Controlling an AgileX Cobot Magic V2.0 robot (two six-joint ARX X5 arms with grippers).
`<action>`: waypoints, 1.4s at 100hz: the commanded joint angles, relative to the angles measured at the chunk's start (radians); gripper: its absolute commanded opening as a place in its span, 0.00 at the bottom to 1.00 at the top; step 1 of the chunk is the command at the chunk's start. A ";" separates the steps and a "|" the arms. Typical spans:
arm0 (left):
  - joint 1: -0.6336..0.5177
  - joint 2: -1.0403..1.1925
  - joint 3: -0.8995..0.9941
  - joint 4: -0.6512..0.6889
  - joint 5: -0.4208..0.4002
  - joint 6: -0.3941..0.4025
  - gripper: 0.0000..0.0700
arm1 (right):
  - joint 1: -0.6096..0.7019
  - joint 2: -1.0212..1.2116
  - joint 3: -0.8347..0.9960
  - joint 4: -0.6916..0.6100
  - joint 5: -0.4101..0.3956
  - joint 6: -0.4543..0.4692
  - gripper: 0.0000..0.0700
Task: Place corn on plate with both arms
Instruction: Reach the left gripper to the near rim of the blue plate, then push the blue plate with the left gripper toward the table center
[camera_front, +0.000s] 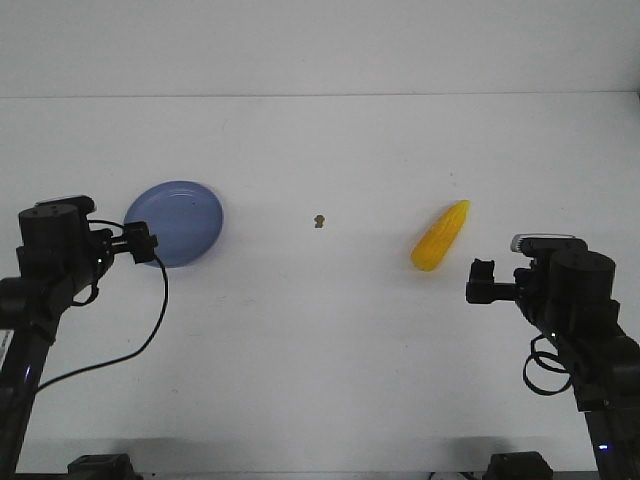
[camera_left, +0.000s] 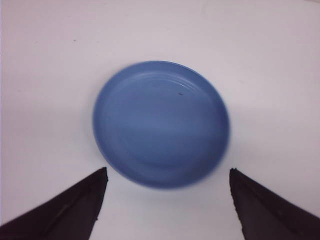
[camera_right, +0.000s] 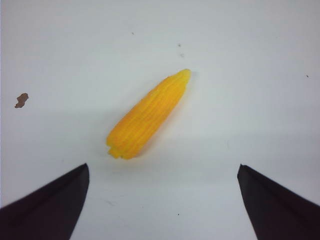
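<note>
The yellow-orange corn (camera_front: 441, 236) lies on the white table at the right, its thin tip pointing away; it also shows in the right wrist view (camera_right: 148, 115). The periwinkle-blue plate (camera_front: 176, 222) sits at the left, bare inside; it also shows in the left wrist view (camera_left: 161, 124). My left gripper (camera_left: 167, 172) is open and empty, just short of the plate's near rim. My right gripper (camera_right: 162, 167) is open and empty, just short of the corn's thick end. In the front view the left wrist unit (camera_front: 140, 243) overlaps the plate's edge and the right one (camera_front: 483, 280) hangs beside the corn.
A small brown chip (camera_front: 319, 221) marks the table between plate and corn; it also shows in the right wrist view (camera_right: 21, 100). The table's far edge (camera_front: 320, 95) meets a pale wall. Black cables (camera_front: 150, 310) loop beside the left arm.
</note>
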 joint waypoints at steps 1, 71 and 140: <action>0.023 0.079 0.032 0.019 0.001 -0.006 0.72 | 0.000 0.005 0.022 0.010 0.002 -0.009 0.89; 0.163 0.638 0.184 0.107 0.081 -0.043 0.72 | 0.000 0.005 0.022 0.010 0.002 -0.008 0.89; 0.163 0.681 0.184 0.082 0.092 -0.043 0.01 | 0.001 0.005 0.022 0.009 0.001 -0.008 0.89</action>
